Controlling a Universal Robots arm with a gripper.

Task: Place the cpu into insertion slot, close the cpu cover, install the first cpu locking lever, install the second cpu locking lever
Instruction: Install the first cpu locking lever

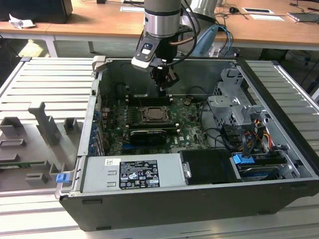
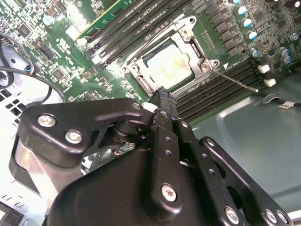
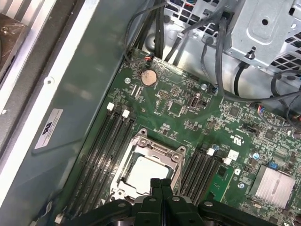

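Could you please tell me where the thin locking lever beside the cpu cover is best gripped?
Grip the locking lever near its free end, which sticks out from the cpu cover over the memory slots. Coming from above, jaws across the wire, looks best.

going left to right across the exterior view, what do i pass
grey fixture blocks → cpu → metal drive cage

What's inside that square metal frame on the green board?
The cpu, its silver top framed by the cpu cover. The insertion slot beneath is hidden; the gripper blocks one corner.
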